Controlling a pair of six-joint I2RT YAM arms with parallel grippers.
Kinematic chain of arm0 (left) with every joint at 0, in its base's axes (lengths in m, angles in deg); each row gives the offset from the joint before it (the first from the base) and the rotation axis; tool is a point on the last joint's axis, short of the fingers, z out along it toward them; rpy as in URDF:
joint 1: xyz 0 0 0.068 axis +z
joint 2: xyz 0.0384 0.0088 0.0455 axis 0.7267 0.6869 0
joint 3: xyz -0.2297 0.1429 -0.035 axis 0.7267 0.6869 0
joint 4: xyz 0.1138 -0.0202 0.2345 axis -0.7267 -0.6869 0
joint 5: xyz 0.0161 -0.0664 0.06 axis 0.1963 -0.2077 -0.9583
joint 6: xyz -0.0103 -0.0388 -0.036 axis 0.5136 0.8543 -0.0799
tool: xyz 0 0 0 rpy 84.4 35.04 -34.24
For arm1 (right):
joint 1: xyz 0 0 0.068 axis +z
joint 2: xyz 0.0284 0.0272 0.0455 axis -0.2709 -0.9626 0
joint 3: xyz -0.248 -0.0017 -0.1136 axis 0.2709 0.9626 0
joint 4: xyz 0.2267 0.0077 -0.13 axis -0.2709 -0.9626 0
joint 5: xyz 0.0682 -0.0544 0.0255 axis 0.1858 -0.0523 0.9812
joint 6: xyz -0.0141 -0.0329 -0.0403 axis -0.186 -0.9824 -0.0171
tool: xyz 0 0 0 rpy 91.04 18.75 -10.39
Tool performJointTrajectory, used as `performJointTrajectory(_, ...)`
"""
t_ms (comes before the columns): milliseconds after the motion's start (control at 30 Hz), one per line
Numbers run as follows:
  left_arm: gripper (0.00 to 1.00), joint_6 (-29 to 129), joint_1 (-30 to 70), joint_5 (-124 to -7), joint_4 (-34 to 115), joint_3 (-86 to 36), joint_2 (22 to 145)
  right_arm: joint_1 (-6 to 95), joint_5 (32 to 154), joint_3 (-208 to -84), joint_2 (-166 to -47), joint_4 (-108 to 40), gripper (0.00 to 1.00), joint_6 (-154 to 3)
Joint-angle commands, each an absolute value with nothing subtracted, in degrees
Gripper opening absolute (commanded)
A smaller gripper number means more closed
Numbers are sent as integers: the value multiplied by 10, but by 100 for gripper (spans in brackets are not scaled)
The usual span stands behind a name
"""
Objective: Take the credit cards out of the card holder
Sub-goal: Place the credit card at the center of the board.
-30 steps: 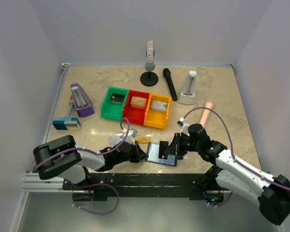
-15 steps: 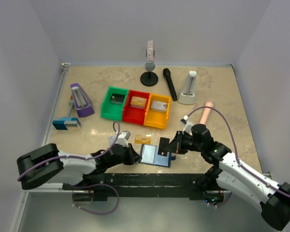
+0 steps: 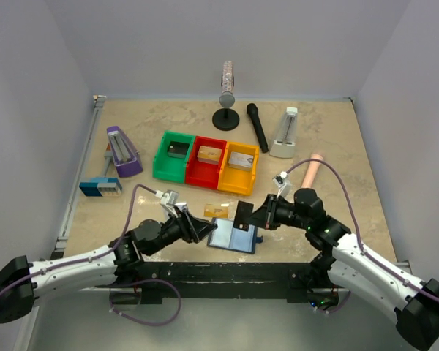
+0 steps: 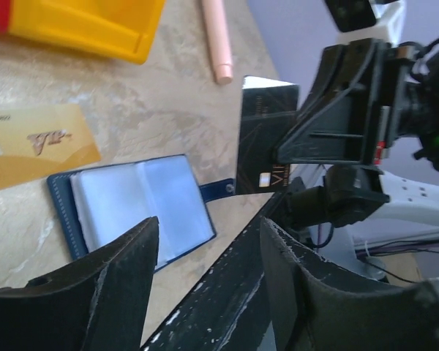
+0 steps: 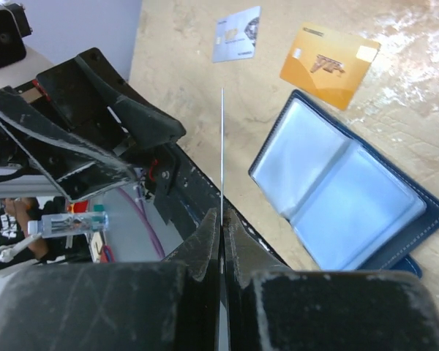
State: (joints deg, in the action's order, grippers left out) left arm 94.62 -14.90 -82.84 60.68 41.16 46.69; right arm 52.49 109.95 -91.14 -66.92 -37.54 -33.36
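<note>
The card holder (image 3: 233,237) lies open on the table near the front edge, its pale blue sleeves (image 5: 344,191) facing up. My right gripper (image 3: 259,217) is shut on a black credit card (image 3: 244,214), holding it upright above the holder's right side. In the right wrist view that card (image 5: 222,146) shows edge-on between the fingers of the right gripper (image 5: 221,219). A yellow-gold card (image 3: 216,210) lies flat behind the holder. A silvery card (image 5: 236,33) lies further left. My left gripper (image 3: 203,229) stands open just left of the holder (image 4: 132,208), holding nothing.
Green (image 3: 174,156), red (image 3: 208,159) and yellow (image 3: 239,165) bins holding small boxes stand mid-table. A purple metronome (image 3: 122,151) and a blue-and-white gadget (image 3: 100,187) sit left. A microphone stand (image 3: 227,110), a black microphone (image 3: 257,126), a white metronome (image 3: 285,133) and a pink stick (image 3: 312,170) are behind and right.
My left gripper has opened, let go of the card holder and backed off a little. My right gripper has lifted the black card up out of the holder, which now lies flat.
</note>
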Motion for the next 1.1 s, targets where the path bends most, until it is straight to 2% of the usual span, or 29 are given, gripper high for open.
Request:
performJointTrajectory(0, 63, 881, -149, -786, 669, 399, 423, 524, 1135, -889, -647, -259, 0, -307)
performJointTrajectory(300, 64, 853, -149, -700, 787, 397, 487, 524, 1233, -906, -707, -139, 0, -288)
performJointTrajectory(700, 61, 840, -149, -665, 809, 360, 527, 547, 1301, -917, -758, -64, 0, -279)
performJointTrajectory(867, 54, 843, -149, -651, 814, 353, 550, 560, 1302, -923, -766, -63, 0, -284)
performJointTrajectory(1067, 33, 853, -149, -639, 842, 362, 565, 562, 1306, -923, -763, -58, 0, -284)
